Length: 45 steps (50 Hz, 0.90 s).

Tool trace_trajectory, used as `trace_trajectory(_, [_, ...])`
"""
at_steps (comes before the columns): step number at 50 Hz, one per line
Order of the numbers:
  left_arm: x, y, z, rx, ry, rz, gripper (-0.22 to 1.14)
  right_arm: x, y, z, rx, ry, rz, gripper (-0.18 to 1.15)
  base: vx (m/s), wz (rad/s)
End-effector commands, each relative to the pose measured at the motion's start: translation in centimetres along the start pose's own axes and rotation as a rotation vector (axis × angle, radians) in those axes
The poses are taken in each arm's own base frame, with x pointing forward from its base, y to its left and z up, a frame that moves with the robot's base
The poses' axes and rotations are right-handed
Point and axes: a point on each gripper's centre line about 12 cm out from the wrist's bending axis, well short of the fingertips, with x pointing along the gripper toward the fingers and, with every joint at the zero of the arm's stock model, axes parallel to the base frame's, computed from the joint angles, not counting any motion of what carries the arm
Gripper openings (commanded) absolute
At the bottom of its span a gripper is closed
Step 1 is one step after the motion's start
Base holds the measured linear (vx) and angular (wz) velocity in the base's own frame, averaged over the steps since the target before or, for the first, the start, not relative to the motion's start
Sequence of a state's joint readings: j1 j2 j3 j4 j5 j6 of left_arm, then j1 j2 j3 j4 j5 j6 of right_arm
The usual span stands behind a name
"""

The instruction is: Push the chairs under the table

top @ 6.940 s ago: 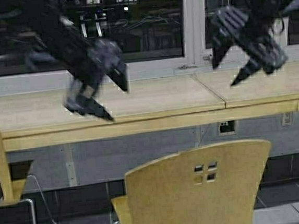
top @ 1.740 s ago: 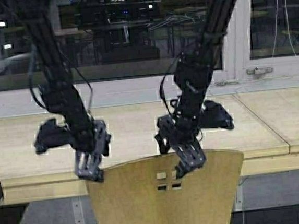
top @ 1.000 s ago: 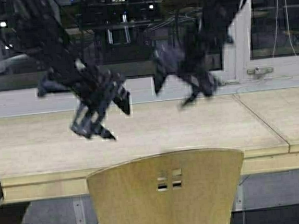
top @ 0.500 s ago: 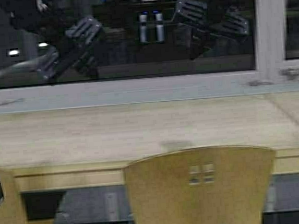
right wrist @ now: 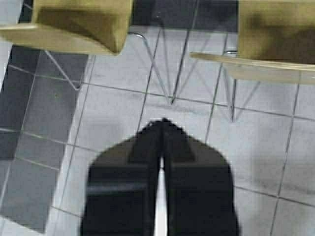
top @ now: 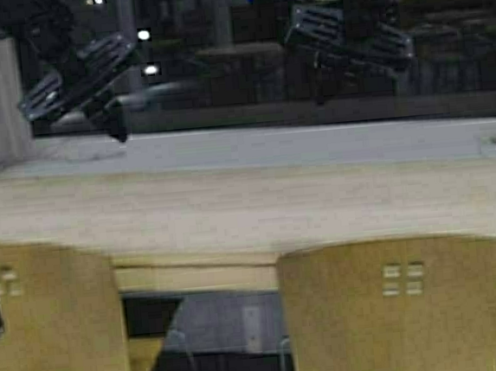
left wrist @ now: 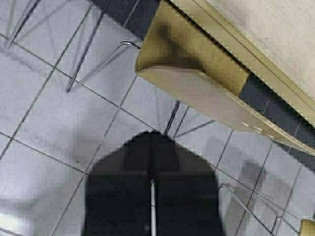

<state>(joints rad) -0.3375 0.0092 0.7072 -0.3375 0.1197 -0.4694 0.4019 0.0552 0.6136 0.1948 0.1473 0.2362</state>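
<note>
Plywood chair on the left (top: 47, 320) stands with its back short of the worktop (top: 233, 213) front edge, seat apparently not fully under. The right-hand chair (top: 402, 306) also stands out from that edge. Both backs face the robot; each chair's width runs parallel to the worktop's long axis, which spans left to right. The left claw (top: 74, 79) and right claw (top: 348, 42) are raised high above the worktop, well apart from either chair, fingers closed on nothing. Judgement: the left arm is nearer the left chair.
</note>
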Motion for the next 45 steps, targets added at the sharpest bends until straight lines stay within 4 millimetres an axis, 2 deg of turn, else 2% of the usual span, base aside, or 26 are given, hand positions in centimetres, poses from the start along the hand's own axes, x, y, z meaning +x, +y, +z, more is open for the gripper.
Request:
trace_trajectory(1, [-0.5,-1.1,1.4,0.029,-0.041,-0.032,0.13,-0.3,0.3,0.4,-0.031,-0.017,0.004,0.36,-0.14,0.22])
trace_trajectory(6, [-0.4,-1.4,1.8,0.075,-0.065,-0.042,0.25,-0.2,0.3,0.4,-0.005,-0.017,0.005,0.38,-0.16,0.29])
trace_trajectory(10, [-0.1,-1.1,2.5,0.079,-0.084,-0.035,0.46,0.1,0.0,0.7,0.004,-0.014,-0.002,0.48,-0.17,0.4])
trace_trajectory(17, [0.5,-0.9,3.1,0.096,-0.094,-0.027,0.96,0.7,-1.3,0.9,0.023,0.0,-0.029,0.9,-0.19,0.42])
trace_trajectory(19, [0.5,-0.8,3.0,0.097,-0.092,-0.025,1.06,0.7,-1.3,1.3,0.022,0.001,-0.033,1.02,-0.19,0.35])
trace_trajectory(21, [0.6,-0.6,2.8,0.098,-0.086,-0.02,1.07,0.7,-1.4,1.7,0.026,0.002,-0.035,1.07,-0.19,0.25])
trace_trajectory(26, [0.6,-0.1,2.3,0.095,-0.064,-0.007,1.0,0.8,-1.3,1.8,0.024,0.009,-0.035,1.03,-0.19,0.14])
trace_trajectory(45, [0.0,-0.8,2.5,0.079,-0.032,-0.008,1.01,1.0,-1.6,1.4,0.01,0.04,-0.047,1.04,-0.24,0.13])
